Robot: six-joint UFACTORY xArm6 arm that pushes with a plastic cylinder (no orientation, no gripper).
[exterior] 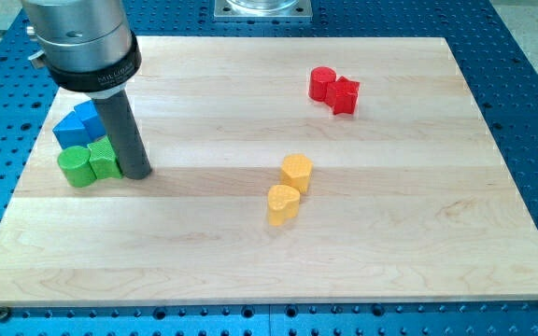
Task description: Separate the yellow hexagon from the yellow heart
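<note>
The yellow hexagon [296, 172] sits near the board's middle, with the yellow heart [283, 203] touching it just below and slightly left. My tip [135, 174] is far to the view's left, right beside the green blocks, well apart from both yellow blocks. The rod rises from it to the arm's grey housing at the top left.
A green cylinder [77, 165] and a green block [105, 160] sit at the left, with two blue blocks [77, 124] just above them. A red cylinder [322, 83] and a red block [345, 94] touch at the upper right. The wooden board [418, 233] lies on a blue perforated table.
</note>
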